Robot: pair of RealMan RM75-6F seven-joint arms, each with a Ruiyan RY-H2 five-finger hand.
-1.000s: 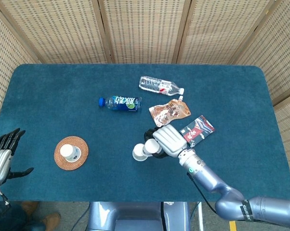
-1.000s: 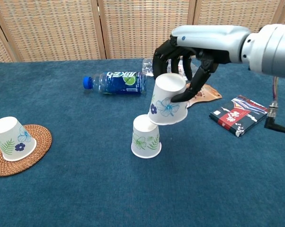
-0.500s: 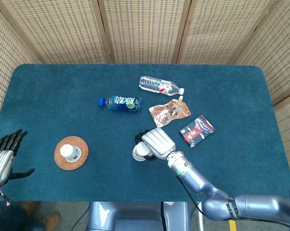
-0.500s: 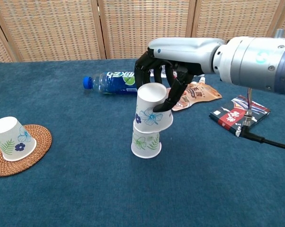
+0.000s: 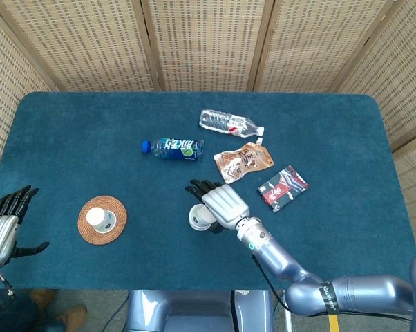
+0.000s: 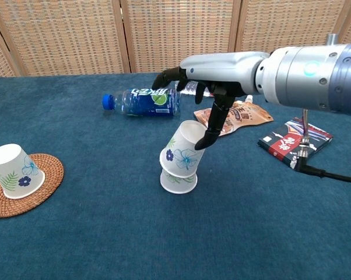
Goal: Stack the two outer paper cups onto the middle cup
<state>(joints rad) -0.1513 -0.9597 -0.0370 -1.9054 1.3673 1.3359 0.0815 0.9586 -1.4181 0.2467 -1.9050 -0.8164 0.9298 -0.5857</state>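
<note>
An upside-down paper cup [image 6: 184, 154] with a blue flower sits tilted on the middle cup [image 6: 178, 182], also upside down, near the table's front centre. My right hand [image 6: 216, 73] hovers over them with its fingers stretched out to the left. Only the thumb reaches down and touches the tilted cup's right side. From the head view the right hand [image 5: 222, 204] covers only a small part of the stack [image 5: 200, 217]. The other outer cup [image 6: 12, 170] stands upside down on a woven coaster [image 6: 47, 175] at the left. My left hand [image 5: 4, 225] is over the table's left edge, fingers apart, holding nothing.
A blue-labelled bottle [image 5: 172, 148] and a clear bottle [image 5: 229, 124] lie behind the stack. A brown snack pouch [image 5: 242, 161] and a dark red-and-white packet [image 5: 282, 187] lie to its right. A black cable runs off the right edge in the chest view.
My right hand carried the flower cup left and down onto the middle cup. Its fingers then spread off the cup, leaving it tilted there. The left hand stayed put.
</note>
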